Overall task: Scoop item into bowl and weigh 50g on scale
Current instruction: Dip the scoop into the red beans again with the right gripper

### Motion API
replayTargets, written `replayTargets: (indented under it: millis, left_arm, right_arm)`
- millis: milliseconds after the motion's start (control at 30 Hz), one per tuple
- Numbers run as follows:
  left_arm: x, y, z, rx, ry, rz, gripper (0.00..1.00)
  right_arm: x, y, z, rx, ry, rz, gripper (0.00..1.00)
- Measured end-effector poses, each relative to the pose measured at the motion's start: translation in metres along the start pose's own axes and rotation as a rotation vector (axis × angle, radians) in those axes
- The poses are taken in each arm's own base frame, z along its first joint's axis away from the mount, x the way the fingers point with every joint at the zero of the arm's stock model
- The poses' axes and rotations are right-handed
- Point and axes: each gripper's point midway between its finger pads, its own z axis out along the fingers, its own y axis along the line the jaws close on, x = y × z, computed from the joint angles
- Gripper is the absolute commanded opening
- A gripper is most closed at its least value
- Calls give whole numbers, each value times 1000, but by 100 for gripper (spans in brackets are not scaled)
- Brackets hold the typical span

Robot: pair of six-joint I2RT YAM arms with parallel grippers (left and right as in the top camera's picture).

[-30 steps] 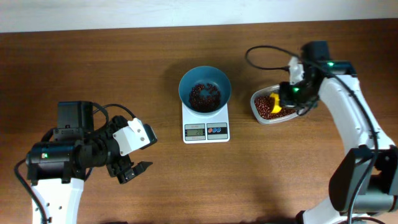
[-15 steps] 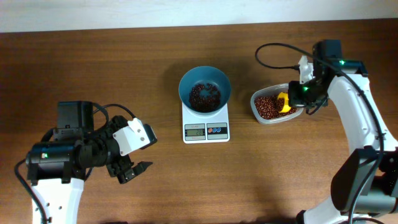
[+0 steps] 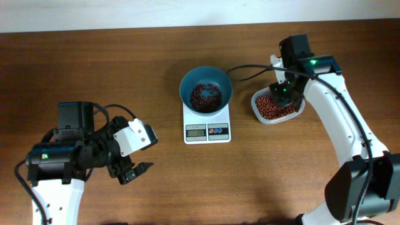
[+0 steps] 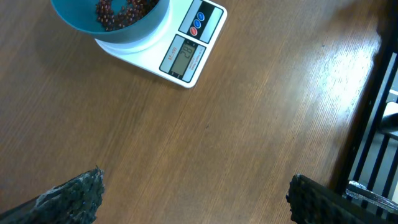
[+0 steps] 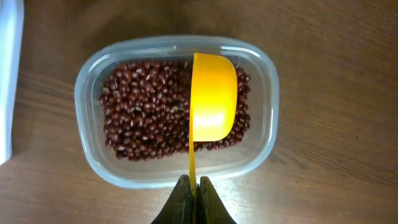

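The teal-blue bowl (image 3: pixel 205 88) stands on the white scale (image 3: pixel 207 122) and holds some red-brown beans (image 3: pixel 205 95); both also show in the left wrist view, bowl (image 4: pixel 112 15) and scale (image 4: pixel 186 50). More beans (image 5: pixel 149 106) (image 3: pixel 277 107) fill a clear plastic tub (image 5: pixel 87 134), seen overhead to the right of the scale. My right gripper (image 5: pixel 195 186) is shut on the handle of a yellow scoop (image 5: pixel 212 99), which is turned on its side over the tub. My left gripper (image 4: pixel 193 193) (image 3: pixel 131 167) is open and empty over bare table, left of the scale.
The wooden table (image 3: pixel 187 187) spreads around the scale. A black cable (image 3: pixel 247 70) loops from the right arm behind the tub. A dark frame (image 4: pixel 373 124) runs along the table edge in the left wrist view.
My right gripper has risen a little and turned over the tub, tipping the yellow scoop onto its side. The left arm has not moved.
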Motion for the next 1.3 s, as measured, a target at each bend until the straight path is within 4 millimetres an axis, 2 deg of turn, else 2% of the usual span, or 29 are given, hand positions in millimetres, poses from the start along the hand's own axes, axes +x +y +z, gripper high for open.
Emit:
replayTargets:
  millis: [300, 433, 667, 1000, 1200, 1300]
  left_arm:
    - [0, 0, 0, 0, 0, 0, 99]
    - [0, 0, 0, 0, 0, 0, 98]
    - [0, 0, 0, 0, 0, 0, 98]
    - [0, 0, 0, 0, 0, 0, 98]
    - [0, 0, 0, 0, 0, 0, 98]
    - [0, 0, 0, 0, 0, 0, 98]
  right_arm:
    - [3, -12, 0, 71, 17, -14, 4]
    - [4, -20, 12, 144, 60, -35, 4]
    - [1, -19, 16, 239, 83, -86, 4]
    - [7, -8, 27, 180, 118, -97, 4]
    - [17, 16, 31, 22, 142, -59, 4]
    - [19, 21, 33, -56, 139, 1, 4]
